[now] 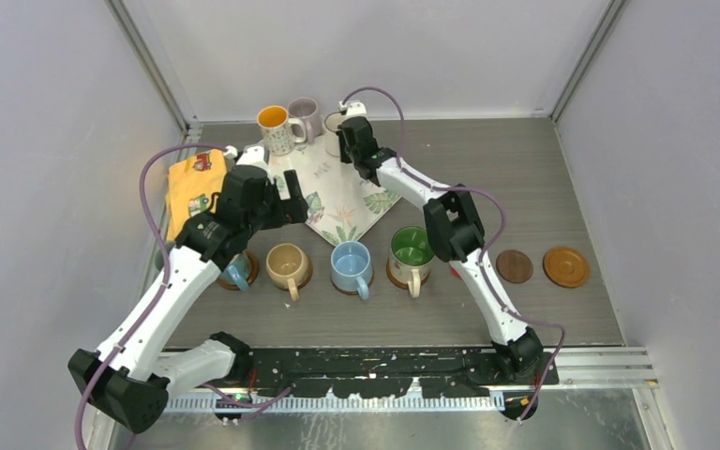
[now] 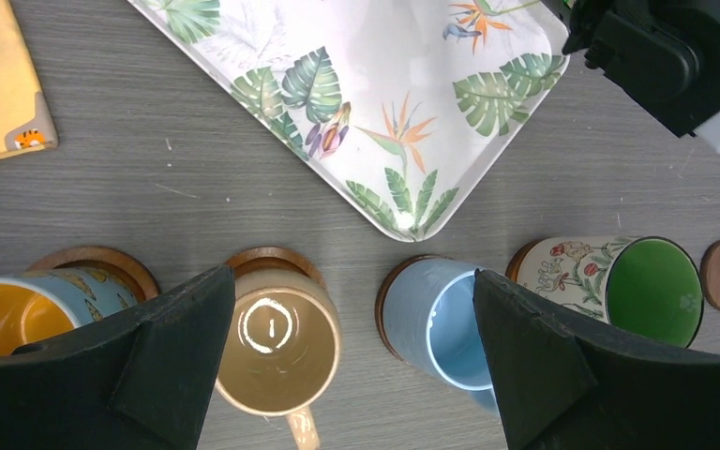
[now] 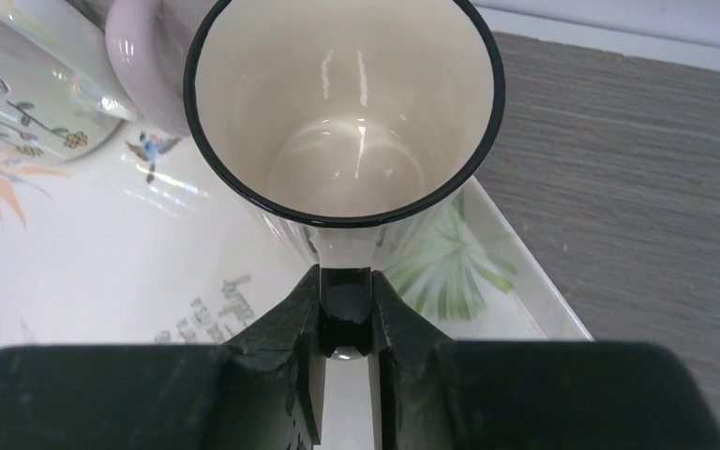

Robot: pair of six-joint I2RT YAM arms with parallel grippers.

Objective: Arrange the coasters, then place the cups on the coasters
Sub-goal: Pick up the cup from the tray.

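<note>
Top view: four cups sit on coasters in a row across the bench (image 1: pixel 544 187). They are a patterned cup (image 1: pixel 237 273) half hidden under the left arm, a tan cup (image 1: pixel 287 264), a blue cup (image 1: pixel 349 264) and a green-lined cup (image 1: pixel 412 249). At 3 o'clock of the row a red coaster partly hidden under the right arm, a dark coaster (image 1: pixel 515 266) and an orange-brown coaster (image 1: pixel 565 266) lie bare. At the 12 o'clock end of the leaf tray (image 1: pixel 342 211) wait an orange-lined cup (image 1: pixel 277 127), a mauve cup (image 1: pixel 305 112) and a cream cup (image 1: pixel 335 129). I judge the job a little past halfway: three cups are left to move, and three free coasters show.

Left wrist view: the left fingers (image 2: pixel 173 361) are spread wide and hold nothing, hovering above the tan and blue cups.

Right wrist view: the right fingers (image 3: pixel 306 323) are clenched on what looks like the cream cup's handle, at 6 o'clock of its rim. The cup is over the tray's corner, and I cannot tell whether it is lifted.
</note>
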